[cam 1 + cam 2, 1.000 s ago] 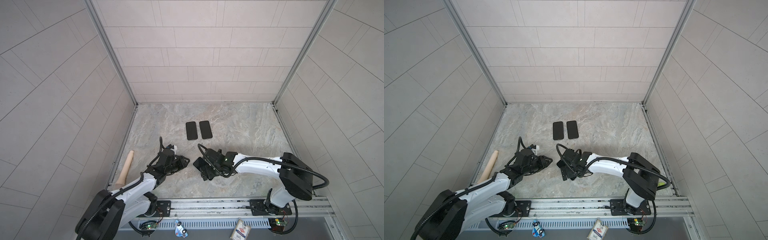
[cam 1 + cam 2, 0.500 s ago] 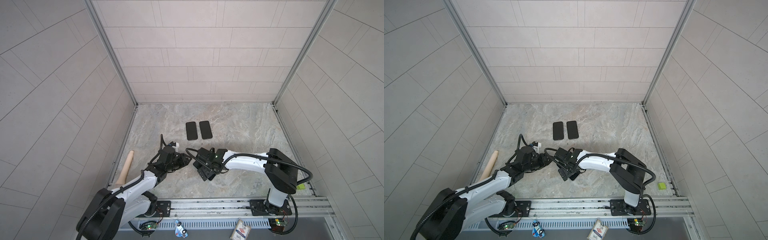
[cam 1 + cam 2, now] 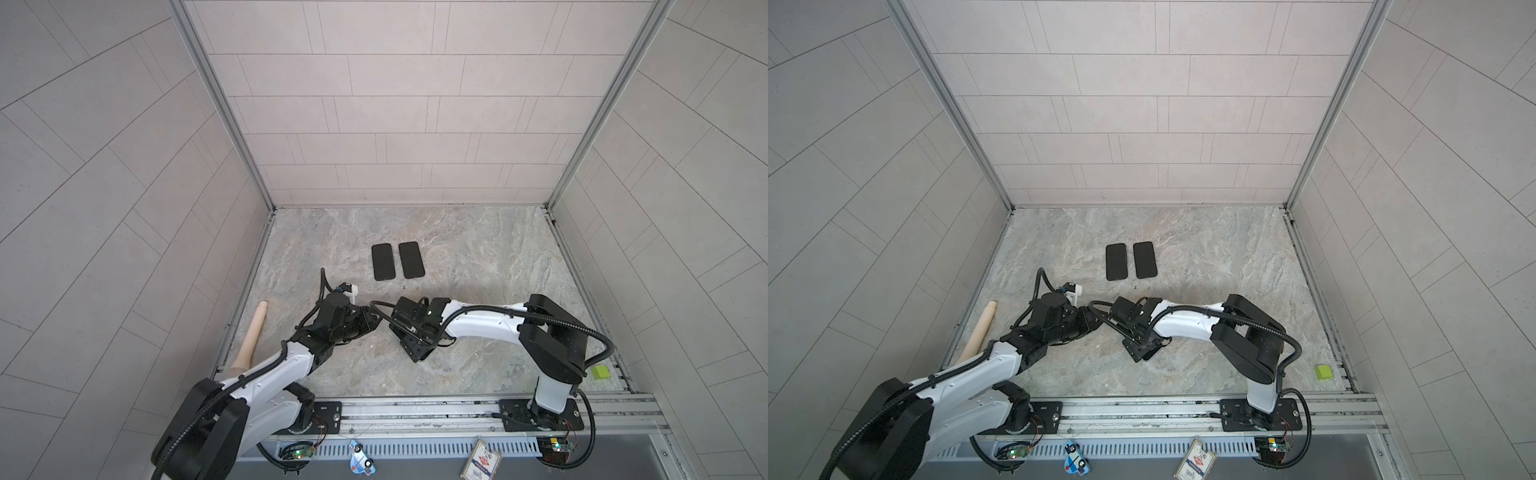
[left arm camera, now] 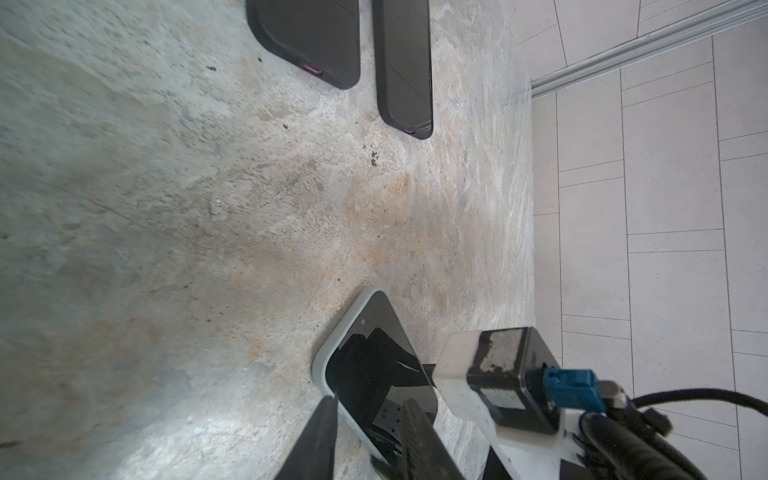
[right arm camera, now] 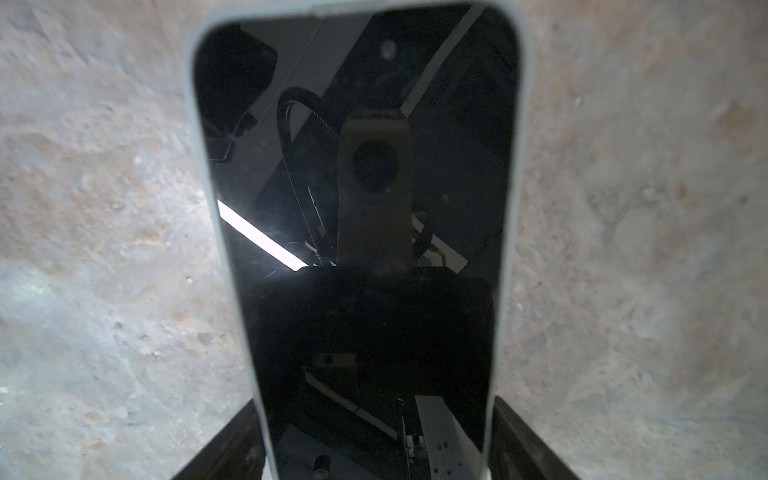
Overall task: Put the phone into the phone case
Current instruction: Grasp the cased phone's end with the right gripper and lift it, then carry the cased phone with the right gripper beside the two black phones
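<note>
A black-screened phone [image 5: 357,249] lies flat, screen up, ringed by a pale phone case [image 4: 319,370], near centre on the marble table [image 3: 478,257]. The right gripper [image 5: 374,405] straddles its long sides, jaws wide. The left gripper [image 4: 370,401], jaws narrow, is just left of the phone. Whether the right one grips, I cannot tell. Farther back, a dark slab [image 3: 382,262] lies beside its twin [image 3: 411,260].

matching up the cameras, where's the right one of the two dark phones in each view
top view: right dark phone, mid table
top view: same place
left wrist: cut by the frame edge
right wrist: not in it
landmark: its twin alongside, except right wrist
</note>
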`<state>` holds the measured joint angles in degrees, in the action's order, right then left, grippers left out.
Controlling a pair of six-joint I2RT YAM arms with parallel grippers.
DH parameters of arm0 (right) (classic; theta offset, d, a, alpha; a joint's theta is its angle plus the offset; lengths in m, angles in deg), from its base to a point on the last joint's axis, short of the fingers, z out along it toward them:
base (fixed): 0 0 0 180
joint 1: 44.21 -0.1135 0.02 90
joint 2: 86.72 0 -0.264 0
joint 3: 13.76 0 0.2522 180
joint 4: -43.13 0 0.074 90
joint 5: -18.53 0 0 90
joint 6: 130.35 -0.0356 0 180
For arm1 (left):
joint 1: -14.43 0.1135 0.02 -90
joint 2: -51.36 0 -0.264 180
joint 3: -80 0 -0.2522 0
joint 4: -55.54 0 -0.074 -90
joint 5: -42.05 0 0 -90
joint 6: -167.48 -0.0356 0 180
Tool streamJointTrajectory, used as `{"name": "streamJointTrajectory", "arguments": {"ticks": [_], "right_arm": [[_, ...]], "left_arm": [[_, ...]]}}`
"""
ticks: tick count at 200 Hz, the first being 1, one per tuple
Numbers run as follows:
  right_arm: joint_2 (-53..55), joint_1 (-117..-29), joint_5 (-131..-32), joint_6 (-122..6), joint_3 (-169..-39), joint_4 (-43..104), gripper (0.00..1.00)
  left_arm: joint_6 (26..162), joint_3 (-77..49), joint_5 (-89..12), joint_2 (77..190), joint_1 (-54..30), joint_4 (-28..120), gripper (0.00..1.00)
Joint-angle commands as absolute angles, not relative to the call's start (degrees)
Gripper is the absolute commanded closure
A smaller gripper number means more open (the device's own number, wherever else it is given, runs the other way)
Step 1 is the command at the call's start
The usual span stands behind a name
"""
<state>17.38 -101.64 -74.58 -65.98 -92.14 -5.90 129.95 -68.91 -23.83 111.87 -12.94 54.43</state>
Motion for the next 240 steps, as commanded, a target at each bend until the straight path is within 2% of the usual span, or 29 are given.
{"name": "streamJointTrajectory", "arguments": {"ticks": [1, 36, 52, 116, 140, 185, 215, 240], "right_arm": [[17.1, -101.6, -73.9, -66.3, -90.5, -6.9, 0.25], [14.8, -101.3, -73.7, -66.7, -90.3, -7.1, 0.32], [13.5, -100.8, -73.4, -67.0, -90.6, -7.7, 0.41], [8.0, -95.9, -74.4, -67.6, -91.0, -8.9, 0.44], [5.4, -90.6, -76.8, -67.5, -90.2, -9.0, 0.49], [1.2, -77.2, -81.3, -67.0, -88.6, -8.9, 0.51], [3.7, -68.9, -83.1, -65.2, -91.9, -9.9, 0.51], [8.4, -65.4, -83.4, -63.7, -97.2, -9.1, 0.50]], "left_arm": [[129.9, -69.1, -24.7, 111.3, -12.6, 55.3, 0.66], [130.0, -69.2, -24.8, 111.0, -12.6, 55.3, 0.66], [130.0, -69.2, -25.0, 110.8, -12.6, 55.3, 0.66], [130.1, -69.2, -25.1, 110.4, -12.6, 55.4, 0.66], [130.3, -69.2, -25.4, 110.2, -12.6, 55.4, 0.66], [130.5, -70.6, -25.9, 109.5, -12.6, 55.6, 0.66], [130.6, -70.7, -26.0, 109.7, -12.6, 55.9, 0.66], [130.7, -70.7, -26.0, 110.1, -12.6, 56.3, 0.66]]}}
